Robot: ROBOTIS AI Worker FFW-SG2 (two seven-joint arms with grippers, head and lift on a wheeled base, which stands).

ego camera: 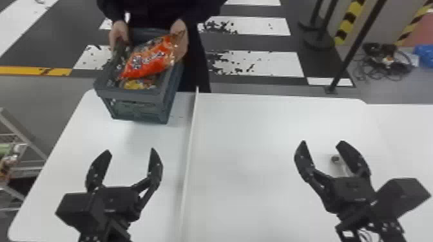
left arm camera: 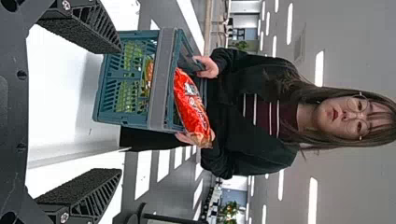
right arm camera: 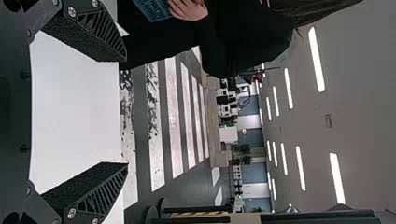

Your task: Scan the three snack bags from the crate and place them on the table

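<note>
Red snack bag (ego camera: 149,60) tops the crate (ego camera: 132,95) (a person (ego camera: 119,34) holds it); your left gripper (ego camera: 131,150) and right gripper (ego camera: 322,143) gape wide, empty.

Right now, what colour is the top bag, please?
The bag is mostly red, clearest in the left wrist view.

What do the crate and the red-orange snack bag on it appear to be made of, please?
The crate looks like matte grey-blue moulded plastic, judging by its slatted, ribbed sides. The red-orange snack bag seems thin, glossy plastic film, perhaps foil-lined, given its crinkles and bright highlights.
</note>
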